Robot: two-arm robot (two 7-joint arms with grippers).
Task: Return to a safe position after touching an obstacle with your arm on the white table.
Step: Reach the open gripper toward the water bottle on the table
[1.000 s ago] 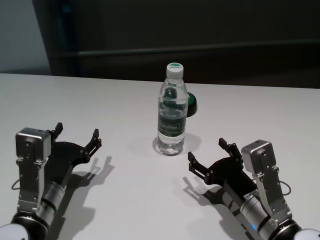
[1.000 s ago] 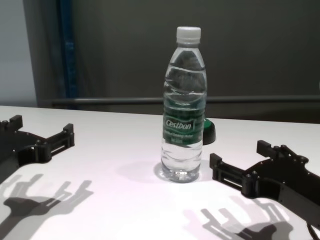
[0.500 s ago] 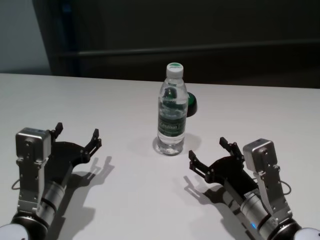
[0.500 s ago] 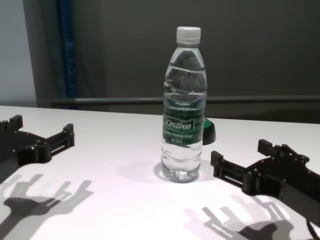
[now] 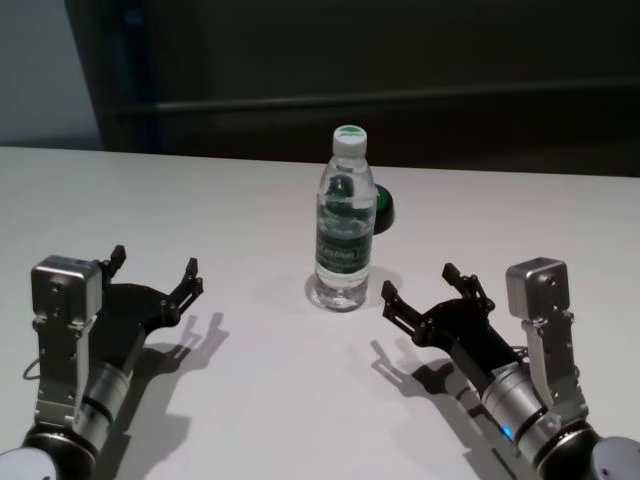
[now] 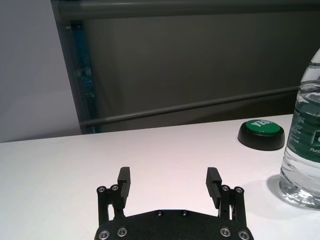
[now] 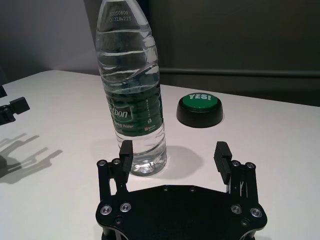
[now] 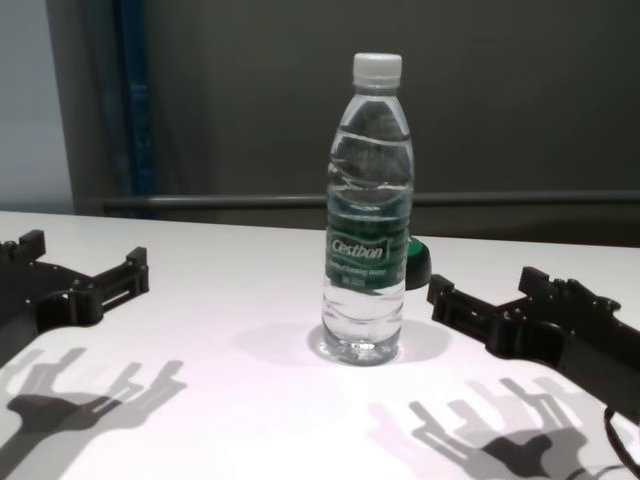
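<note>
A wide white table carries the scene, with an upright water bottle standing near its middle and a low black-and-green button just behind it. The right gripper hovers low over the tabletop just beside the bottle on the robot's right, jaws spread wide and holding nothing; in the chest view its nearer finger sits close to the bottle's lower body, and no contact can be made out. In the right wrist view the bottle stands just ahead of one open finger rather than between the pair. The left gripper is parked well apart on the robot's left, also open and empty.

The step in hand appears to be the approach, with contact not yet made. The next move likely calls for bringing the right arm further in toward the bottle, without sweeping sideways, since a tall, light bottle would tip easily.
</note>
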